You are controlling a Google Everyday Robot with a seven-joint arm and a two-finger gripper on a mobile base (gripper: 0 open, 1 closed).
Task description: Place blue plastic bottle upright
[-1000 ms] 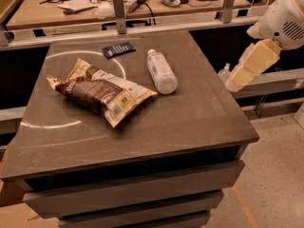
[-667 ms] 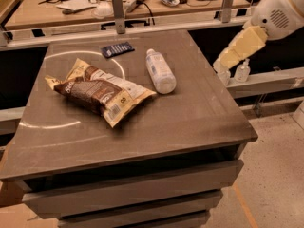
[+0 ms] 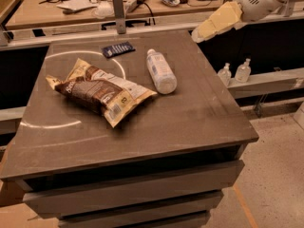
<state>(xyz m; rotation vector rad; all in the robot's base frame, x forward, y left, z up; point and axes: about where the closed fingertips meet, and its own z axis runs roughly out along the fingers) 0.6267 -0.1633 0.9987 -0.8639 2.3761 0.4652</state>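
Upper right of the frame, near the table's far right corner: the gripper (image 3: 199, 32), a pale yellow wedge slanting down and left from the white arm (image 3: 256, 1). Nothing held. Open or closed, cannot tell from this angle; looks like one solid wedge.

Just above the centre of the frame, on the table (image 3: 199, 122): the blue plastic bottle (image 3: 160, 71). Lying on its side, cap toward the far edge, base toward the near right, so not upright yet. Well apart from the gripper, with bare tabletop between. Free on its right side and at both ends, so probably room enough to close across the ribbed body.

Left of the bottle, near but seemingly not touching: a brown-and-yellow snack bag (image 3: 102, 90), flat and crumpled, one corner pointing toward the bottle's base. Worth keeping out of the way. Further back, toward the far edge: a small dark packet (image 3: 118, 49), lying flat. Off the table at right, on a lower ledge: two little pump bottles (image 3: 224, 74), standing side by side, no part of the job.

Judged as the approach stage: poised at the right side, tilted downward, likely so as to come in over the bottle. Likely trouble: round and light, so apt to roll if nudged; narrow base, so best set down square on bare tabletop.
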